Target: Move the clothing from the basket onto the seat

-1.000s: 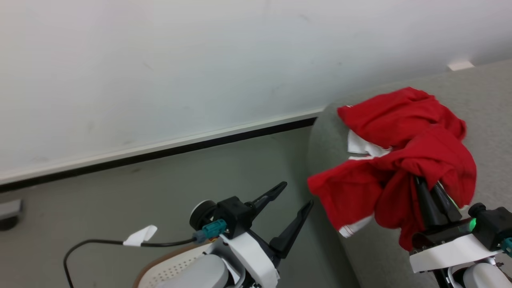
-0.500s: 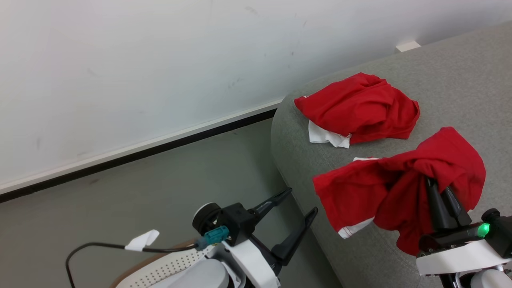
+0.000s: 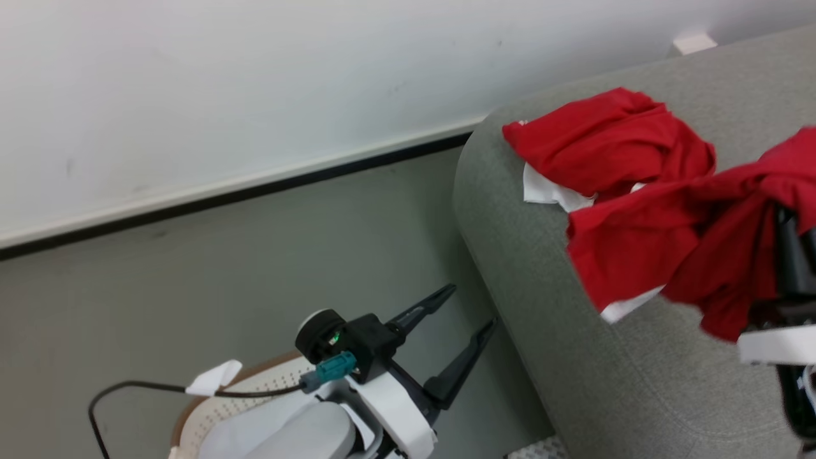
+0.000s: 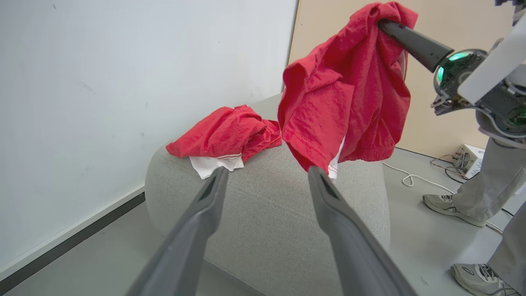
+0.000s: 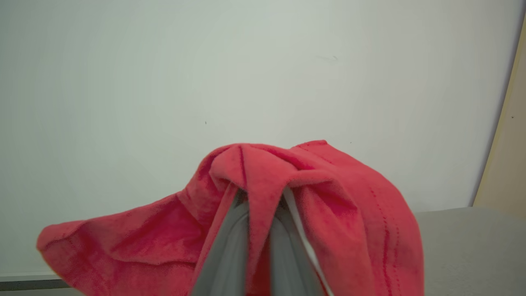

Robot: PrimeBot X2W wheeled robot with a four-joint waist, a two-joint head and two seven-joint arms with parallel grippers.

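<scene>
My right gripper (image 3: 789,220) is shut on a red garment of the clothing (image 3: 663,245), which hangs in the air over the grey seat (image 3: 574,370). Its fingertips are buried in the cloth (image 5: 263,181). In the left wrist view this garment (image 4: 349,90) dangles from the right gripper (image 4: 382,24) above the seat (image 4: 267,222). Another red and white garment (image 3: 612,143) lies crumpled on the seat near its end (image 4: 224,131). My left gripper (image 3: 472,306) is open and empty above the floor, beside the seat (image 4: 268,170). Part of the white basket (image 3: 268,386) shows under my left arm.
A white wall with a dark baseboard (image 3: 255,194) runs behind the seat. A person's legs and shoes (image 4: 452,203) stand on the floor beyond the seat, near a white cable (image 4: 411,179) and a small box (image 4: 466,156).
The head view has shifted. My right gripper has carried the held garment higher and toward the right edge, closer to the garment lying on the seat. The left gripper stays open.
</scene>
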